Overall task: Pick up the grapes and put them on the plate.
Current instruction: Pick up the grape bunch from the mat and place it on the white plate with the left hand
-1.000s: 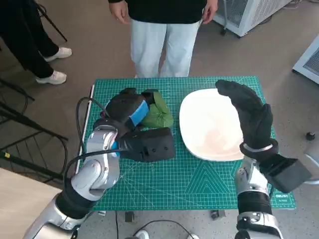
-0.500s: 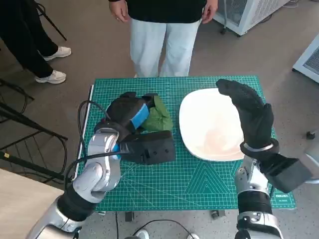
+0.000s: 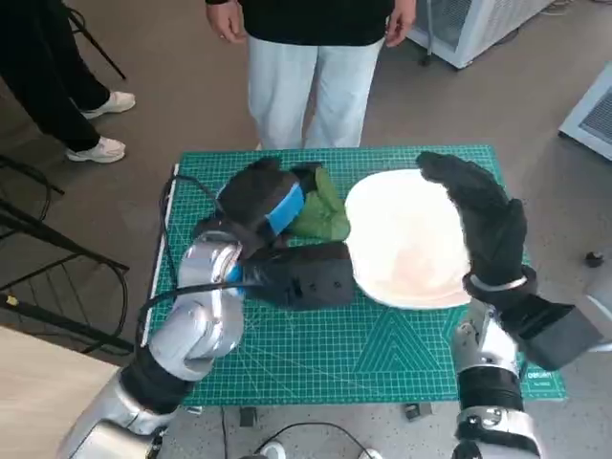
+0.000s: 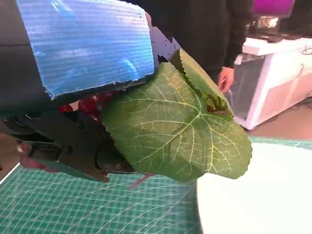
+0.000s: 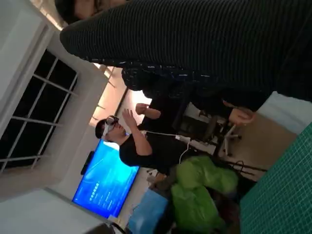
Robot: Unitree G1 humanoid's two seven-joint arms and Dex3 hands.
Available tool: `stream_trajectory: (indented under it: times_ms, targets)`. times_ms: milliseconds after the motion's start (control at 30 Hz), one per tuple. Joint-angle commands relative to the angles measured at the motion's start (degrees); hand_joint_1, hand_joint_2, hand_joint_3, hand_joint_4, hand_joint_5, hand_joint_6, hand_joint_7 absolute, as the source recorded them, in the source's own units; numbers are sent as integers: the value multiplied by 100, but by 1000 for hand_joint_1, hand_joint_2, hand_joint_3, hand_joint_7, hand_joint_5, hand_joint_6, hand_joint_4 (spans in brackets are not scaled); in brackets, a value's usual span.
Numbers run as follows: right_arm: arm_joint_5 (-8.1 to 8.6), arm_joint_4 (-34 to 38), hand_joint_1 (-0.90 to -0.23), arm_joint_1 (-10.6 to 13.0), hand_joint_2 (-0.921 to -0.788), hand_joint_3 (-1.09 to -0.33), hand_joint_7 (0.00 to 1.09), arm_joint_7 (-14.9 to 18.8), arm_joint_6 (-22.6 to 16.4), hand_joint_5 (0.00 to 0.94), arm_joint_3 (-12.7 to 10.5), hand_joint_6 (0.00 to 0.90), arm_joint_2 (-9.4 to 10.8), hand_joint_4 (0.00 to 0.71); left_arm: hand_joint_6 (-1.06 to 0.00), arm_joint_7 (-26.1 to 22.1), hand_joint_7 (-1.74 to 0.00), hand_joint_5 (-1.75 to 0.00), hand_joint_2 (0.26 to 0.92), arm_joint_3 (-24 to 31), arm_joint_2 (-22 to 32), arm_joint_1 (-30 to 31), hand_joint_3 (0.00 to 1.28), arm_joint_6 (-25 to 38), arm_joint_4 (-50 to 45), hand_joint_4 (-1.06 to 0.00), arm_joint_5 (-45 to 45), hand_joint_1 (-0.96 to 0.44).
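Brown floor [image 3: 172, 86]; green cutting mat [image 3: 382, 344]; blue screen [image 5: 105, 187]; dark windows [image 5: 36, 112].

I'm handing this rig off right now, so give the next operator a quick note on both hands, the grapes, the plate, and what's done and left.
Left hand: holds the grapes with their green leaves, next to the plate's left edge.
Right hand: open, holding nothing, above the far side of the white plate.
Done: grapes are grasped.
Left: carry them over the plate, set them down, let go.

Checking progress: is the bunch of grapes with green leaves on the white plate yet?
Not yet. The left hand holds the grapes with green leaves beside the white plate.
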Motion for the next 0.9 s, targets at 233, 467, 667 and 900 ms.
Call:
stream_trajectory:
  times_ms: [233,467,667,900]
  targets:
    - [134,-675,-563,402,-921,-632,386,-33,222,6,56,-1,-50,225,-556,346,-1130,-1409,920,-166,-610,-761,163,-558,1071,-566,-111,2]
    - [207,-1299,-557,703,-921,-618,445,-191,332,16,50,-1,-73,251,-512,529,-1194,-1450,920,-286,-1093,-1355,204,-1013,2139,-509,-290,2]
    - [184,-1632,-555,907,-921,-612,466,-370,374,18,25,-1,-79,259,-409,640,-1375,-1382,921,-335,-1362,-1779,251,-1379,2945,-493,-443,2]
    - [126,-1855,-545,1077,-921,-614,460,-604,364,12,-24,-1,-128,249,-364,780,-1403,-1486,921,-331,-1645,-2236,307,-1881,3858,-418,-668,3]
